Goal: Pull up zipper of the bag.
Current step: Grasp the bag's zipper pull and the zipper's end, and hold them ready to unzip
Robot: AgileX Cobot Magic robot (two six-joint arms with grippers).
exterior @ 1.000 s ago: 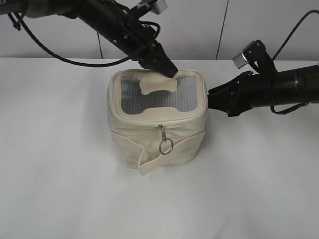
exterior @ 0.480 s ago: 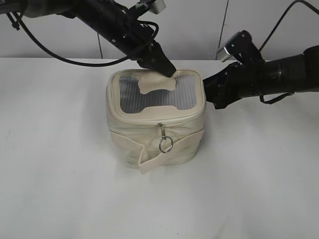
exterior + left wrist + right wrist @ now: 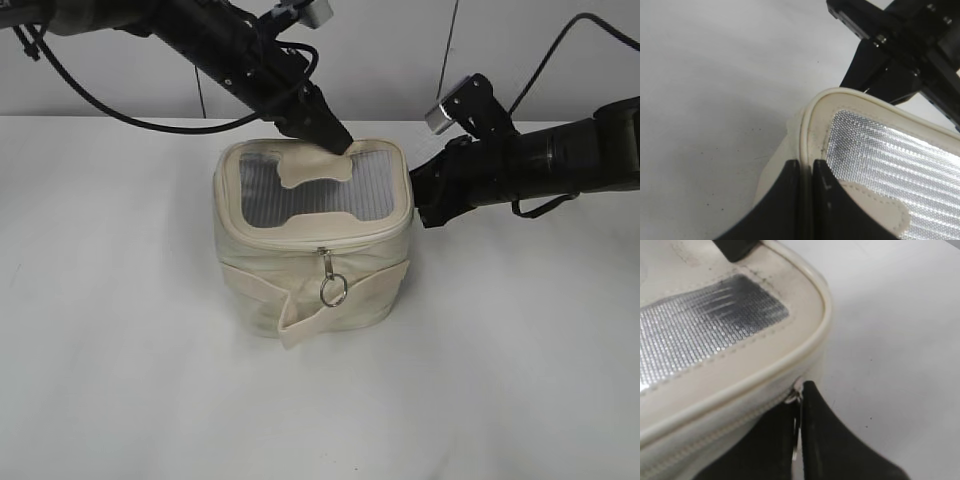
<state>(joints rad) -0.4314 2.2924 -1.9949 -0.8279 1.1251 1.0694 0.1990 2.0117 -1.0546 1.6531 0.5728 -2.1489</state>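
Observation:
The cream bag [image 3: 310, 270] stands mid-table, its grey ribbed top panel [image 3: 310, 190] facing up. A silver zipper slider with a ring pull [image 3: 332, 290] hangs on its front rim. My left gripper [image 3: 335, 140] is shut on the rim piping at the bag's back edge; the left wrist view shows the jaws [image 3: 806, 167] pinching that piping. My right gripper [image 3: 420, 205] is at the bag's right back corner, shut on a second metal zipper pull [image 3: 798, 407] beside the zipper track [image 3: 725, 432].
The white table [image 3: 120, 380] runs around the bag, with a pale wall behind. Black cables hang from both arms at the back. The bag's cream strap [image 3: 300, 325] sticks out at its front.
My right arm has moved left along the bag's right corner, and the bag's right side has shifted slightly. My left gripper has held its place on the back rim.

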